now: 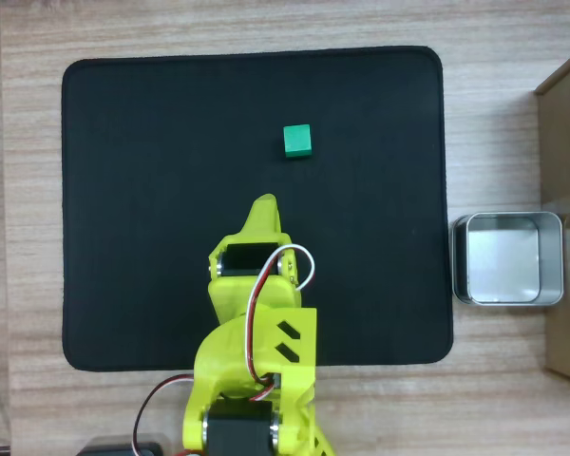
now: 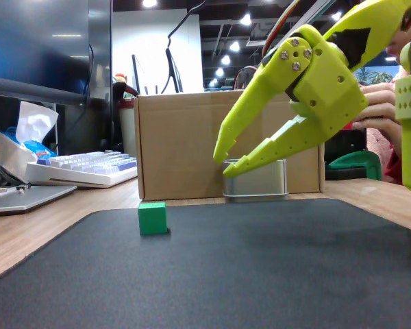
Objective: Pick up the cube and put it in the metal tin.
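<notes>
The green cube [image 1: 297, 141] sits on the black mat [image 1: 133, 190], apart from the pincer [image 1: 263, 204]; the metal tin [image 1: 508, 258] rests on the desk [image 1: 494, 57] beside the mat.

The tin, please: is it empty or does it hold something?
Empty: the tin shows only its bare shiny floor overhead; the cube sits on the mat.

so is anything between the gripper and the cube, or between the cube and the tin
Nothing visible. In the overhead view only bare black mat lies between the gripper and the cube. From the cube to the metal tin, there is just mat, then bare wooden table. The closed gripper is above the mat.
</notes>
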Robot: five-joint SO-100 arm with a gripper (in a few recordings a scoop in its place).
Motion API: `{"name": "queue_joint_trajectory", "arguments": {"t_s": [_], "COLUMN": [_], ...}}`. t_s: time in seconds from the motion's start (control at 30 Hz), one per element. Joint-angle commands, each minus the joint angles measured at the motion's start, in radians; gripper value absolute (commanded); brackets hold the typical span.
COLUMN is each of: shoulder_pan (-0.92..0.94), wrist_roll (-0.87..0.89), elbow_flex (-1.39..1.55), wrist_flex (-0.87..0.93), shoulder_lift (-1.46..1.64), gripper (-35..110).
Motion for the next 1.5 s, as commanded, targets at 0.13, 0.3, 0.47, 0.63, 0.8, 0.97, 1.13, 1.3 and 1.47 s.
{"name": "queue_joint_trajectory", "arguments": {"t_s": [0.13,0.3,0.47,0.63,0.8,0.97,1.13,1.3,1.47], "shoulder_pan": [0.040,0.080,0.147,0.178,0.179,0.181,0.147,0.133,0.126], "wrist_roll": [-0.032,-0.032,-0.178,-0.305,-0.318,-0.318,-0.342,-0.350,-0.356], "elbow_flex": [0.003,-0.115,-0.302,-0.407,-0.546,-0.739,-0.939,-1.126,-1.170], "wrist_flex": [0.034,0.032,0.017,-0.011,-0.054,-0.037,0.118,0.199,0.186], "shoulder_lift": [0.021,-0.114,-0.339,-0.523,-0.838,-1.114,-1.338,-1.608,-1.701], "gripper": [9,11,13,14,25,31,31,31,31]}}
